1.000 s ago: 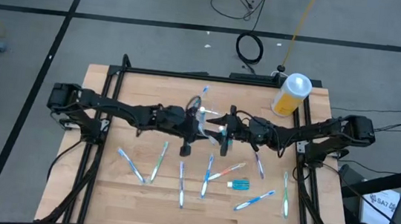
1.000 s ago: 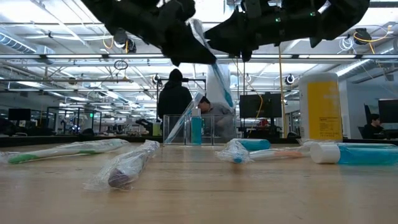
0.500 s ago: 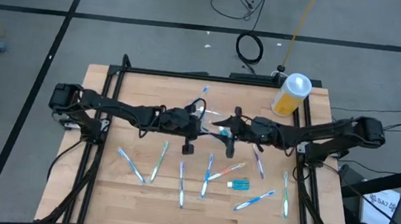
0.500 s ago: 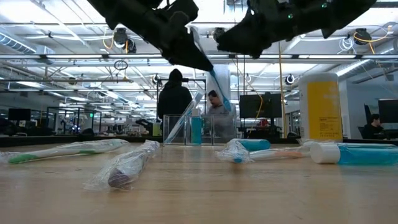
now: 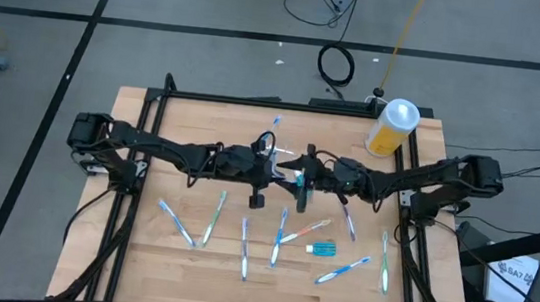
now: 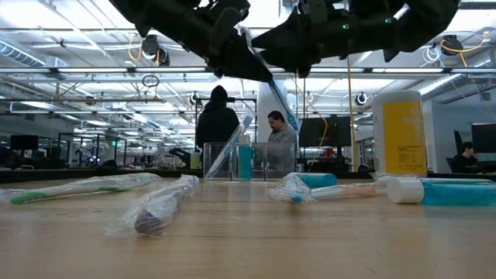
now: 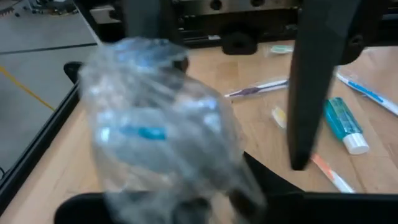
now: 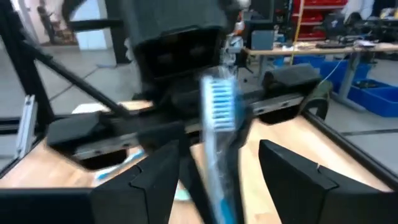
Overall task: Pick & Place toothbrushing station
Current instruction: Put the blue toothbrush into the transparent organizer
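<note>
My left gripper (image 5: 268,168) is shut on a toothbrush in a clear wrapper (image 6: 267,81), held in the air above the table's middle. My right gripper (image 5: 300,174) faces it, open. Its fingers stand on either side of the brush (image 8: 217,106) without touching it. The clear cup (image 6: 248,161) stands on the table below and behind them, with a toothbrush leaning in it and a teal tube inside. Several wrapped toothbrushes (image 5: 245,244) and a teal toothpaste tube (image 5: 323,247) lie flat on the near half of the table. My left gripper pinches the wrapped toothbrush by its middle between its two fingers. The crumpled wrapper (image 7: 155,130) hides the exact place of contact. The brush is lifted clear and slants down from the fingers toward my right gripper, its blue lower end (image 6: 288,116) free.
A yellow bottle with a white cap (image 5: 391,127) stands at the far right of the table. A wrapped brush (image 6: 155,209) and a teal tube (image 6: 442,191) lie close to the low camera. People stand in the room behind the table (image 6: 217,124).
My right gripper drew back toward the table's right edge, away from the toothbrush, then came back toward my left gripper. The brush stayed in my left gripper, clear of the table, and now slants down between the right fingers.
</note>
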You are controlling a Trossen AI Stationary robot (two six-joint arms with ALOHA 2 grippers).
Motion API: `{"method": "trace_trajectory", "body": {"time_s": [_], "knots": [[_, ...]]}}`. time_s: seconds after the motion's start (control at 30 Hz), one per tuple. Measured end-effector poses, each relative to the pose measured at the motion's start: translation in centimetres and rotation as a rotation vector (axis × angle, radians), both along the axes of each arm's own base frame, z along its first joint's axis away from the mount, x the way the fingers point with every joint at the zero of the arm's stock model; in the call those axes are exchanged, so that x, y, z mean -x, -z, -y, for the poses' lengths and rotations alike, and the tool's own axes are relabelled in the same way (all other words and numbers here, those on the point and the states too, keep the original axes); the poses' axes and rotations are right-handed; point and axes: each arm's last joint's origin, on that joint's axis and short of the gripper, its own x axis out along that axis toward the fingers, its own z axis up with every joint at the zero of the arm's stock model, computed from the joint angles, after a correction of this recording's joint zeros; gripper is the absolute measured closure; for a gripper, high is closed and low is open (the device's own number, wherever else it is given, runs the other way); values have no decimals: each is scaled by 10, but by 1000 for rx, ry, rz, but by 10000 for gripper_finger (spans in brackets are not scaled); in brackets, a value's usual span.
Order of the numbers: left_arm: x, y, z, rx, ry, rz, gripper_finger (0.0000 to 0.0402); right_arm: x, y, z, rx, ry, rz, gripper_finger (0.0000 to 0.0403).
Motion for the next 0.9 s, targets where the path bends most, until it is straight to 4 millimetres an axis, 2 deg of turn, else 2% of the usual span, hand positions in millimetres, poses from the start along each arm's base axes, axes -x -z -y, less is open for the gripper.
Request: {"method": "trace_trajectory", "body": {"time_s": [0.13,0.27,0.43,0.73,0.8,0.9], "knots": [[0,0,0,-1,0,0,382,-2,5,4,7,11,-13,188],[0,1,0,-1,-1,-8,379,-4,8,7,22,11,-17,207],[1,1,-4,-1,-21,-10,388,-4,7,7,43,13,-8,264],[1,2,-9,21,-49,-13,361,-4,8,9,57,26,-15,380],[1,2,-9,22,-48,-14,360,-4,8,9,58,25,-17,392],[1,2,-8,22,-47,-14,359,-4,8,9,60,25,-17,385]]}}
